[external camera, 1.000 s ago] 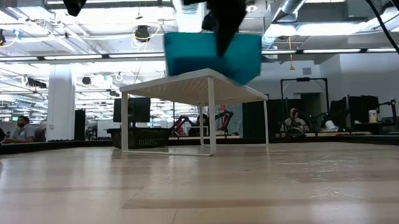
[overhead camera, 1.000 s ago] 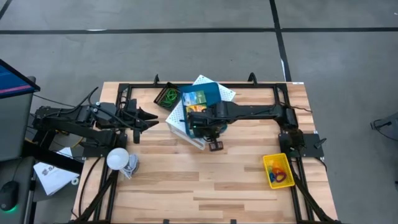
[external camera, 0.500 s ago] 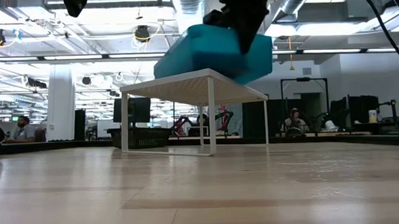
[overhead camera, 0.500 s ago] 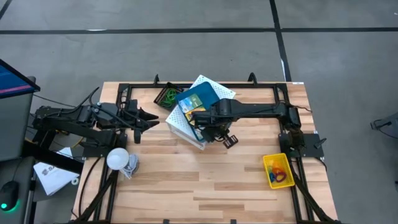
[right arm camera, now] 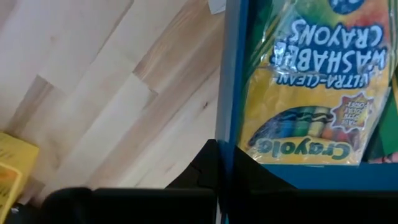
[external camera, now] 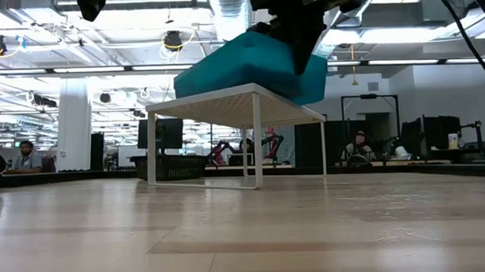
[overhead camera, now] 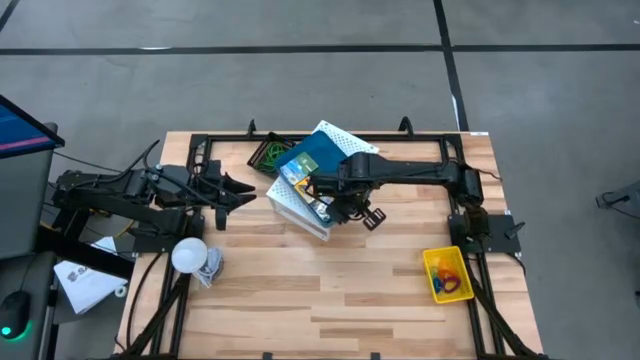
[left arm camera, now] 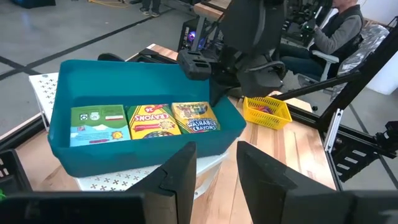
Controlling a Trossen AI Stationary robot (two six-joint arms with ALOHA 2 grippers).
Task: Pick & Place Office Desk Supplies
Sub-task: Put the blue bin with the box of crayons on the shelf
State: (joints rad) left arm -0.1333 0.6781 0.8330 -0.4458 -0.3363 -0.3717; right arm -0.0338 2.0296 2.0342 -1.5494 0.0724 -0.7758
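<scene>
Blue tray [left arm camera: 124, 149] of crayon packs [left arm camera: 149, 121] tilted on white stand's [external camera: 249, 99] edge, rim pinched in right gripper [left arm camera: 214, 93].

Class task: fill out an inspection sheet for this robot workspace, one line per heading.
Surface: wooden table, black frame rails along its edges.
Job's things: blue tray with three crayon packs atop white perforated stand; black tray with green bands; yellow tray near right edge.
Clutter: white bulb-like object.
Grippers: right gripper shut on blue tray's wall; left gripper waits, holding nothing.
Cables: some near left arm's base.
Surroundings: people seated in room behind.
</scene>
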